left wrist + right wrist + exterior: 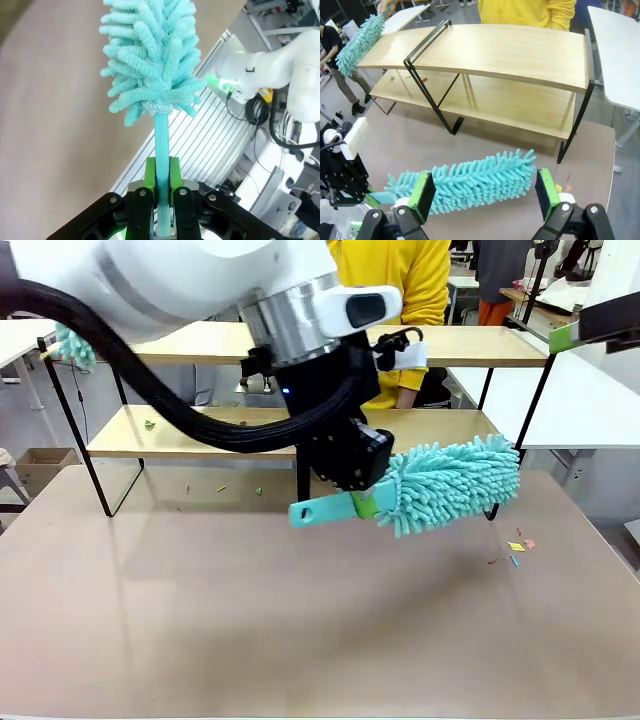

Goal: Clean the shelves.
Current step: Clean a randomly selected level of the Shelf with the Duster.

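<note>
The shelves stand at the far side of the brown table, light wood boards in a black frame. My left gripper is shut on the thin handle of a teal fluffy duster. It holds the duster level well above the table, in front of the lower right board. My right gripper hangs open high at the right, looking down on the duster with nothing between its green pads.
A person in yellow stands behind the shelves. A second teal duster rests at the top board's left end under a hand. Coloured scraps lie on the table at the right, green bits on the lower board.
</note>
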Motion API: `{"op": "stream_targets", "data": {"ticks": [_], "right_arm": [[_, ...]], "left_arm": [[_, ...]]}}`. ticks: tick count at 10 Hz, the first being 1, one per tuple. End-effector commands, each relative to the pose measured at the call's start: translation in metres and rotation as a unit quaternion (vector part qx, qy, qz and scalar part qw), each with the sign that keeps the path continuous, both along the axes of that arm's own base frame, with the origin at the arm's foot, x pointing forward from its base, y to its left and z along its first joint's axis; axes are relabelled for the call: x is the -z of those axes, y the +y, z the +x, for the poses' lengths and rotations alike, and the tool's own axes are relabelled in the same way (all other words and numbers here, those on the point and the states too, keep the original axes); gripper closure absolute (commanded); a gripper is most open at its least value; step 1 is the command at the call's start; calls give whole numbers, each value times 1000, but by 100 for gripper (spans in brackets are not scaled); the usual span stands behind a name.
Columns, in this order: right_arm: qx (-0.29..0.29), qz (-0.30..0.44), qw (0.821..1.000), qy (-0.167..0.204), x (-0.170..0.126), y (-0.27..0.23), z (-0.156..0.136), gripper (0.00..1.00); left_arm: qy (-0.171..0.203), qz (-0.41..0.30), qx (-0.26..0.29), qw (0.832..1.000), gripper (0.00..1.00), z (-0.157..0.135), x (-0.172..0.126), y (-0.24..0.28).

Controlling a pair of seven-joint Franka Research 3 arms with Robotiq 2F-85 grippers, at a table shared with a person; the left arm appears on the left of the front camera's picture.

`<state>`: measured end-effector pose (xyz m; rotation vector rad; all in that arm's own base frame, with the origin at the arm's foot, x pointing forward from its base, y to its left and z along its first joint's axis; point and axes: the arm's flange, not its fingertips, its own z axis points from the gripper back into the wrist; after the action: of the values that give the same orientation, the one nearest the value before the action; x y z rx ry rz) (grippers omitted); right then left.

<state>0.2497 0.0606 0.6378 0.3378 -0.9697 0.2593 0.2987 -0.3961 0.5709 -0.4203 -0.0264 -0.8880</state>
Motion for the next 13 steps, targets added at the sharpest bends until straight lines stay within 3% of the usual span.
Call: {"op": "stream_targets", "data": {"ticks": [1,3,4,5,6,7,12,13], "right_arm": [[1,2,1000,0,-1,0,1,0],[1,2,1000,0,-1,0,1,0],[1,2,1000,0,-1,0,1,0],[1,2,1000,0,-1,0,1,0],[1,2,1000,0,-1,0,1,0],[1,2,1000,0,-1,0,1,0],[1,2,1000,0,-1,0,1,0],[1,2,1000,0,-1,0,1,0]], "left_arm": [[-29,1,37,999,87,-28,-6,73],[-74,8,64,995,87,-77,-8,132],[-106,3,131,986,87,-104,-2,152],[-129,-26,162,978,87,-124,1,164],[-118,-75,95,986,87,-123,-2,162],[-92,5,117,989,87,-102,-7,149],[-90,0,122,988,87,-104,2,151],[-108,22,112,988,87,-95,-4,164]]}}
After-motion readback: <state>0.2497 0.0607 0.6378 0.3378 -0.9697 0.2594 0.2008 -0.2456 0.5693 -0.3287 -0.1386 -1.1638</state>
